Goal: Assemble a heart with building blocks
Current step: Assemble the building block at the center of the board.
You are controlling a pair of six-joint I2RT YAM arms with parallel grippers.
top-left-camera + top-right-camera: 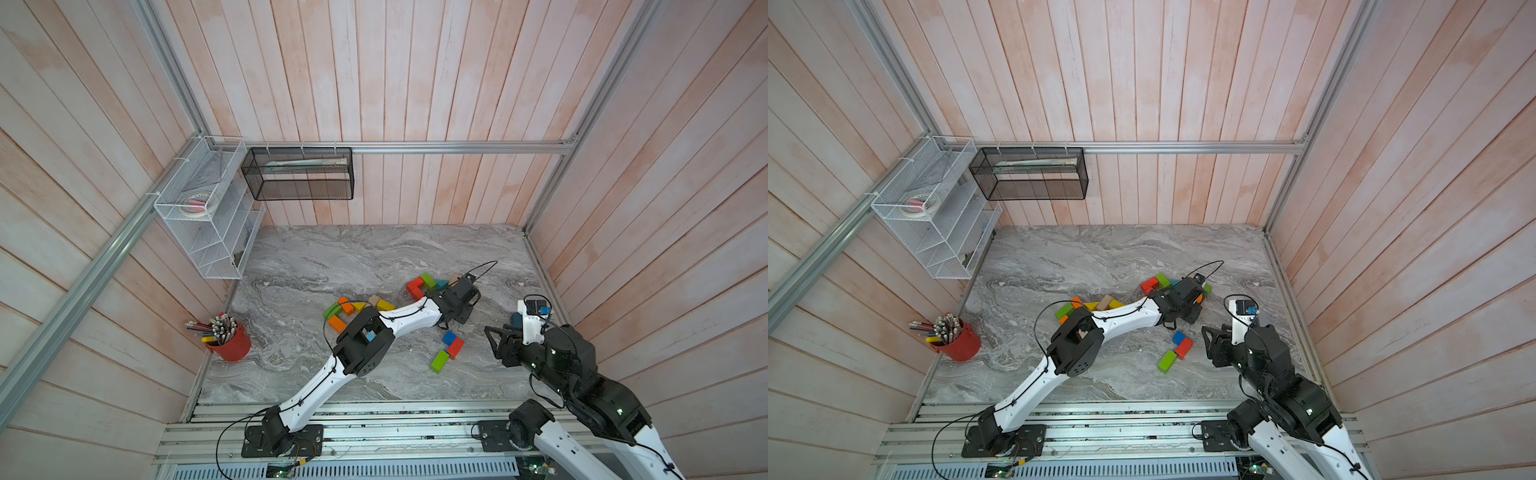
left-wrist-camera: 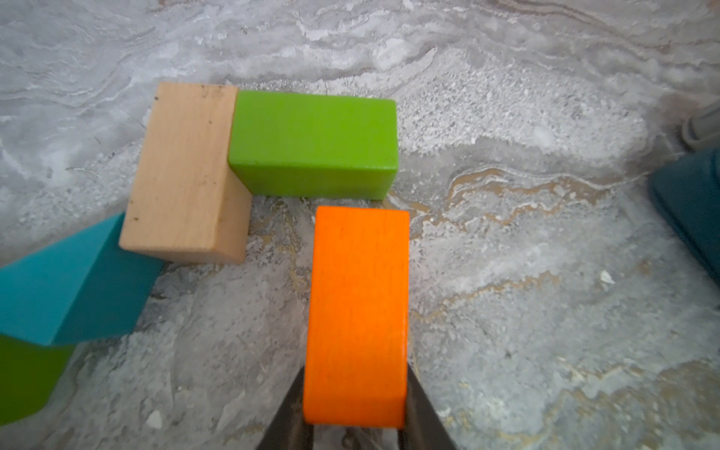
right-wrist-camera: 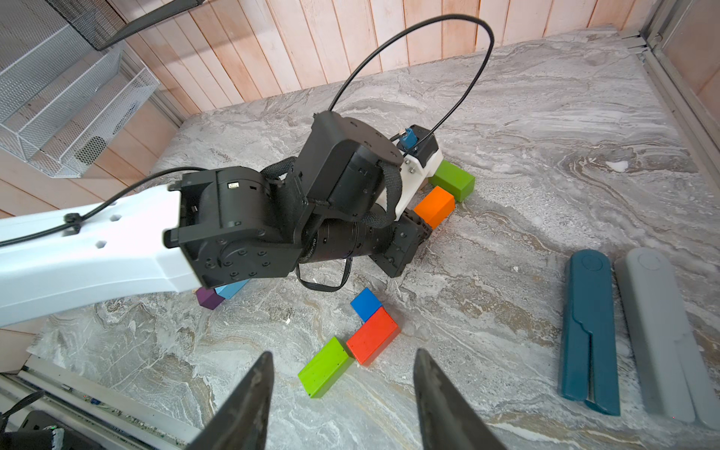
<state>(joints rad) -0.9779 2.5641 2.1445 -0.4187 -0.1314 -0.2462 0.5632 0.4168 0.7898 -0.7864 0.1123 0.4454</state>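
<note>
Pale pink plank walls (image 1: 415, 83) enclose a grey marbled tabletop (image 1: 332, 257) on three sides, framed by aluminium rails (image 1: 457, 147). A white wire rack (image 1: 183, 187) hangs in the back corner, with a black mesh basket (image 1: 299, 189) just beside it on the back wall. The light is soft and even

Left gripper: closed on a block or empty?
The left gripper is shut on the orange brick: its fingers press both sides of its near end in the left wrist view.
</note>
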